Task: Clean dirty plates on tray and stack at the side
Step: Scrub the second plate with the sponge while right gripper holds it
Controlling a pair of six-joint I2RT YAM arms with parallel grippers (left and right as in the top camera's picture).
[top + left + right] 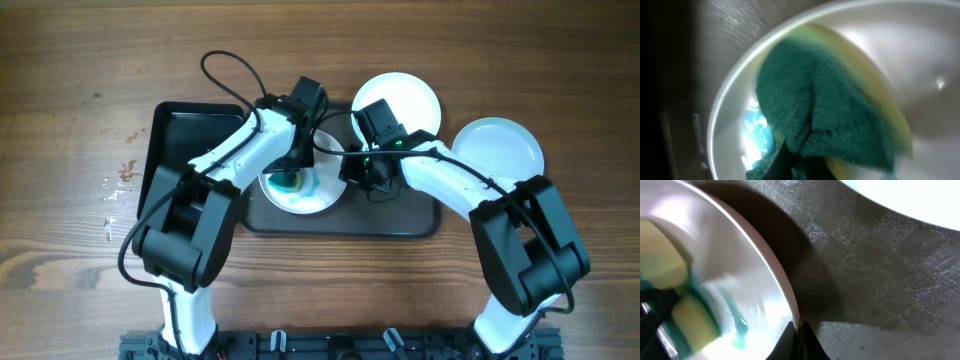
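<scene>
A white plate (pixel 322 196) with a blue smear (pixel 757 125) lies at the left end of the dark textured tray (pixel 400 218). My left gripper (pixel 292 178) is shut on a green and yellow sponge (pixel 825 100) and presses it onto this plate (pixel 925 55). My right gripper (pixel 350 172) is shut on the plate's right rim (pixel 785 290), and the sponge (pixel 690 315) and a blue streak show inside the plate. A second white plate (pixel 405 98) sits at the tray's far edge. A third white plate (pixel 500 148) lies on the table to the right.
A smaller glossy black tray (pixel 178 135) stands to the left of the big tray, under my left arm. The wooden table (pixel 80 250) surrounds both trays. A cable loops above the left arm at the back.
</scene>
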